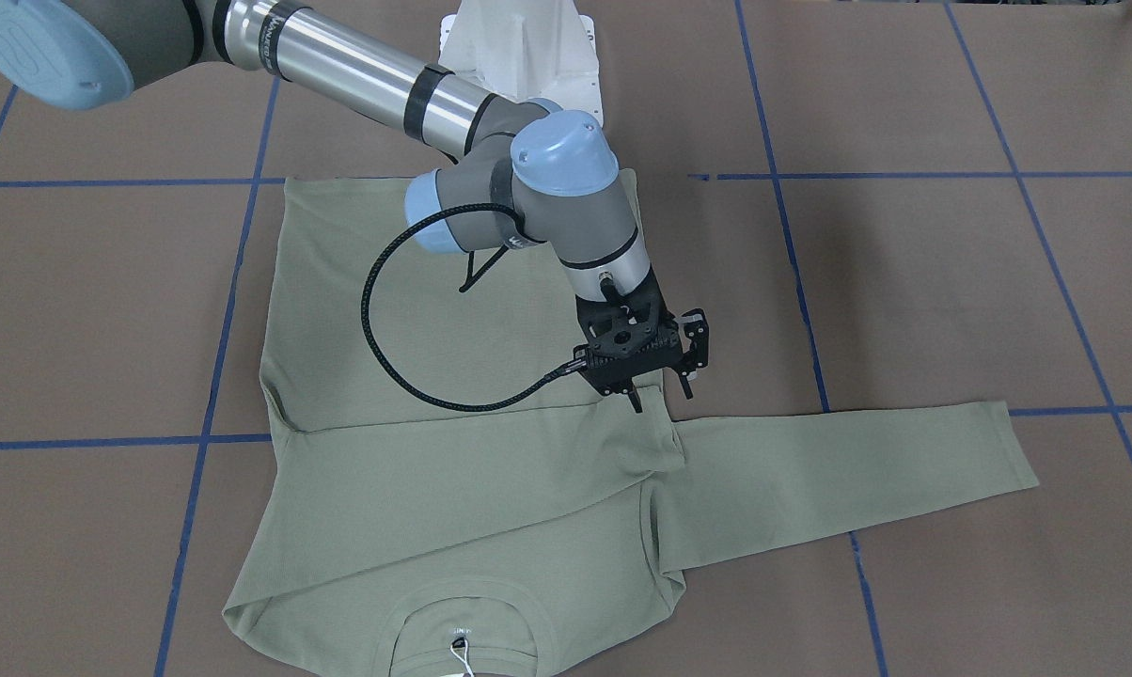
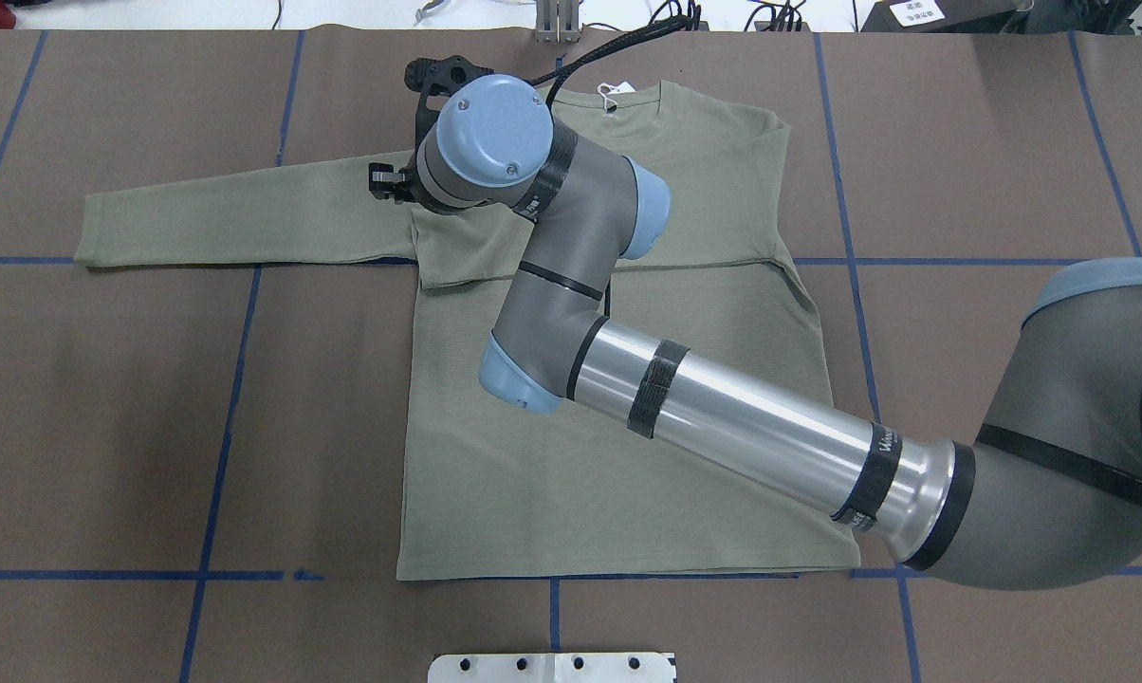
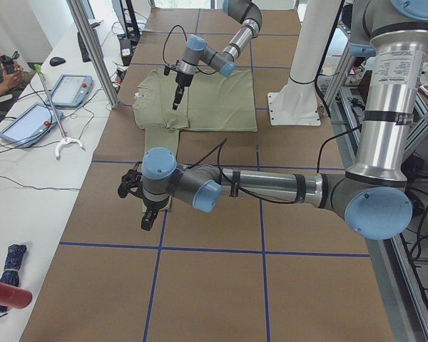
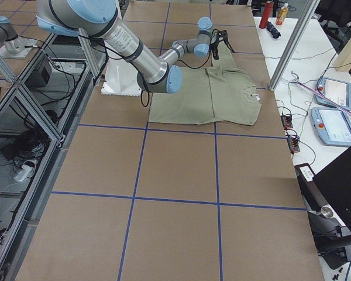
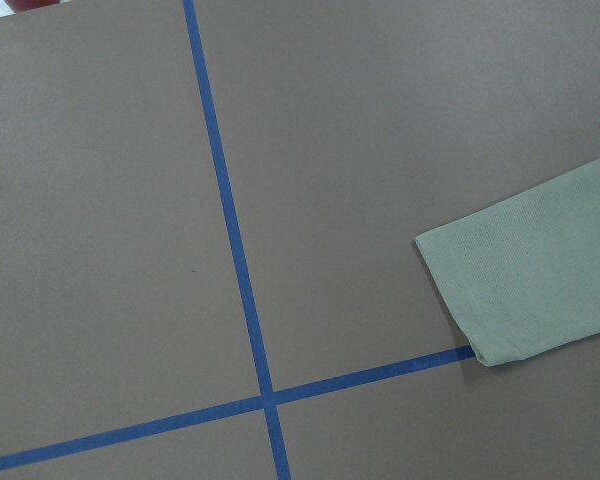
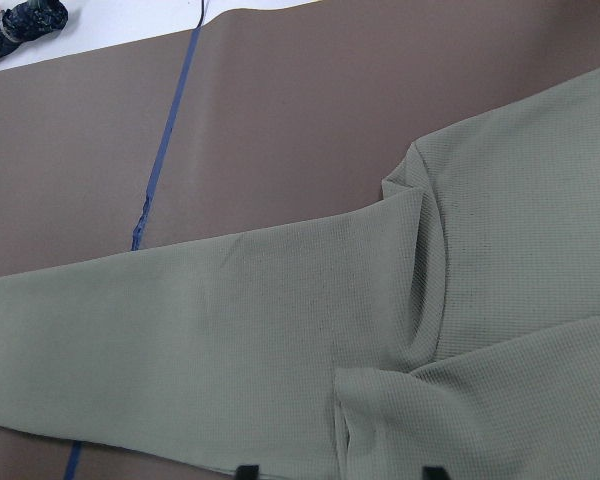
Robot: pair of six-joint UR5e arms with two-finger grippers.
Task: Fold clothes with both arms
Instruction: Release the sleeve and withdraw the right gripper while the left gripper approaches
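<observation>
In the front view your shirt (image 1: 387, 508) lies flat mid-frame with the right gripper (image 1: 662, 397) over the outstretched sleeve's armpit, its wrist view shows 2 fingertips (image 6: 246, 470) apart, ready to pinch, and left of centre in the side view the left gripper (image 3: 148, 216) hangs near the cuff, its claw state impossible to tell.

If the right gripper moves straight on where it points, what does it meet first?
Probably the shirt, where its outstretched sleeve joins the body; how high the right gripper hangs is unclear.

Counter (image 1: 951, 282), brown, crossed by blue tape lines (image 1: 904, 175). White pedestal (image 1: 528, 56), 12 o'clock in front view. Two tablets (image 3: 30, 122), 9 o'clock in left view; folded umbrella (image 3: 13, 263), 7 o'clock.
</observation>
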